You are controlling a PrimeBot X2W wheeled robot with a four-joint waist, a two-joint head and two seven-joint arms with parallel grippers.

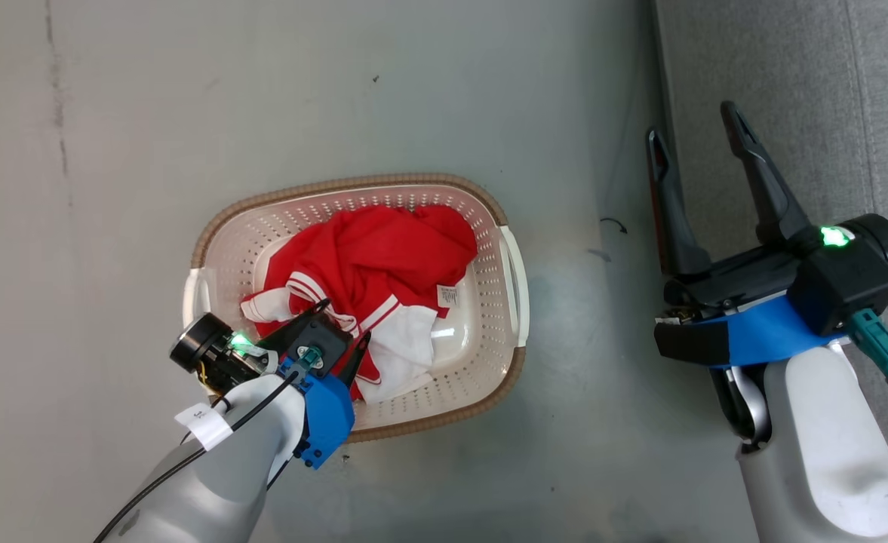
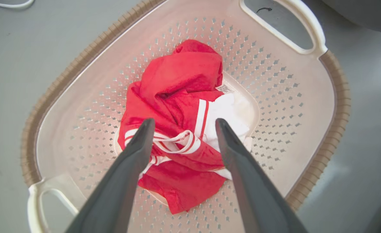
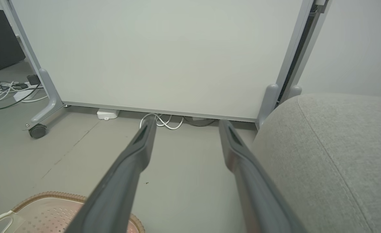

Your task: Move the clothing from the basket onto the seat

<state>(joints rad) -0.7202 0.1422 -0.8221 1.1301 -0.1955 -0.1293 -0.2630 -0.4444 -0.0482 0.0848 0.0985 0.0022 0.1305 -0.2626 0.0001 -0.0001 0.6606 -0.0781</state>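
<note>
The clothing (image 1: pixel 372 260) is a crumpled red heap with white panels and striped trim, lying inside the cream basket (image 1: pixel 504 249) on the floor. In the left wrist view the clothing (image 2: pixel 180 97) fills the bottom of the basket (image 2: pixel 307 106). My left gripper (image 1: pixel 344 328) hangs open over the near end of the heap, its fingertips spread to either side of the striped trim, gripper (image 2: pixel 184 124) holding nothing. My right gripper (image 1: pixel 696 132) is open and empty, raised at the edge of the grey seat (image 1: pixel 828 90). The seat (image 3: pixel 332 155) is bare.
The grey floor (image 1: pixel 187 90) surrounds the basket. In the right wrist view a white panel on wheeled feet (image 3: pixel 164 55) stands ahead, with cables (image 3: pixel 161 121) and a power strip along its foot. A corner of the basket (image 3: pixel 41 210) shows at the lower left.
</note>
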